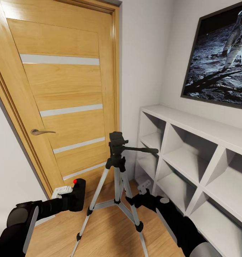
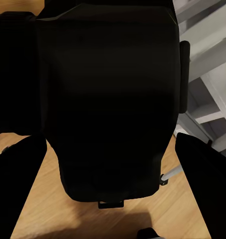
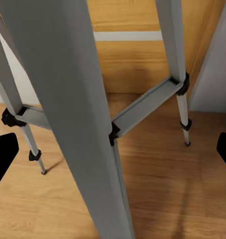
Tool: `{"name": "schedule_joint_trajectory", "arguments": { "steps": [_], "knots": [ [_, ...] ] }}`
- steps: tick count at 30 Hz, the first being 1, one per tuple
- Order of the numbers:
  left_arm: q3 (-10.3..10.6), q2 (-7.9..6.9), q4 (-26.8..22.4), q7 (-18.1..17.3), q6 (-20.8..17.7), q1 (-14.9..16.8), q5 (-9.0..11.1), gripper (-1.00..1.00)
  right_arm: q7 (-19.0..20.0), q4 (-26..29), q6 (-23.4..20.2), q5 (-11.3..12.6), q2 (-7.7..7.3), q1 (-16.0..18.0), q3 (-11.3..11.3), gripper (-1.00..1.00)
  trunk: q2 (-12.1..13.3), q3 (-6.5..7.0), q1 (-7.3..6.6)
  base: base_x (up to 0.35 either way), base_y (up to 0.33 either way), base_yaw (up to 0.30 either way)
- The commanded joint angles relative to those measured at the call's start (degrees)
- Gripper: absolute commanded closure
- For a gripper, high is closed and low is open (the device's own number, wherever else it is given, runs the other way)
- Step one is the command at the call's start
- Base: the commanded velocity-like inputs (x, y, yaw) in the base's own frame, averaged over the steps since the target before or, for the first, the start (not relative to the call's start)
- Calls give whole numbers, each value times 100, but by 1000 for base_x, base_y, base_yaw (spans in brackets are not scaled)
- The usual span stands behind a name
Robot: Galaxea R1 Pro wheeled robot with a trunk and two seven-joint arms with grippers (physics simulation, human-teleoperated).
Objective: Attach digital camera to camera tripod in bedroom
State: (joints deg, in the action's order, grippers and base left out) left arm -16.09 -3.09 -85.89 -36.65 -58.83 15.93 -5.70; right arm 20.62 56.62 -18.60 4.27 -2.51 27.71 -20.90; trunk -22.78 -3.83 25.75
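Left pincer [image 1: 71,195] grips digital camera [image 1: 77,194]; plank floor [image 1: 110,228], oak door [image 1: 60,89].

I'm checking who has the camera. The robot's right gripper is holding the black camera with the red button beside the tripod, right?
Not quite: the left gripper holds the digital camera, as the head view shows. It is beside the camera tripod.

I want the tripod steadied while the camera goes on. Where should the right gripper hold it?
Grip the near silver leg of the camera tripod, probably just above the brace joint, coming from the robot's side. The leg is thin and straight, and already stands between the open right gripper's fingers.
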Motion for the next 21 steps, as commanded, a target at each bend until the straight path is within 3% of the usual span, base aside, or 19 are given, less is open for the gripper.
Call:
{"name": "schedule_joint_trajectory", "arguments": {
  "steps": [1, 6, 15, 21],
  "knots": [
    [-5, 1, -6, -61, -23, 7, -45, 100, -5, -26, 19, 44, -5, 8, -13, -100, -14, -13, 4, 0, 0, 0],
    [-1, 2, -18, -64, -23, 7, -45, 100, -2, -159, 276, -49, -4, 12, -21, -100, -14, -13, 4, 0, 0, 0],
    [1, 9, -44, -69, -23, 7, -45, 100, 5, -223, 720, -926, -4, 7, -42, -100, -14, -13, 4, 0, 0, 0],
    [1, 10, -49, -70, -23, 4, -45, 100, 17, -251, 950, -1162, -4, 5, -51, -100, -14, -13, 4, 0, 0, 0]
  ]
}}
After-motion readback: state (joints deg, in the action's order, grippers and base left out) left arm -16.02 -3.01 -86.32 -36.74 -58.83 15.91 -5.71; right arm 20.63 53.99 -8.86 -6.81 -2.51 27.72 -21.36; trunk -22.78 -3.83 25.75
